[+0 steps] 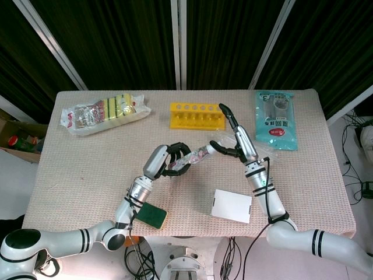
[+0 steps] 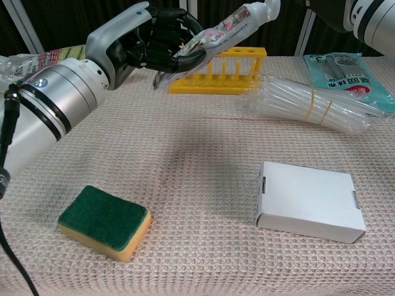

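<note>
Left hand (image 1: pixel 169 164) grips a flowery tube (image 1: pixel 198 155) aloft, print unreadable, while right hand (image 1: pixel 238 139), fingers spread, reaches toward its cap.

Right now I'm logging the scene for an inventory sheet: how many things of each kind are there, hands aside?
Loose sponge: 1
Sponge pack: 1
Yellow rack: 1
Tube, held by left hand: 1
Clear tube bundle: 1
White box: 1
Teal packet: 1
Total: 7

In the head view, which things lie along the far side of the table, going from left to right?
Pack of sponges → yellow rack → blue-green packet.
</note>
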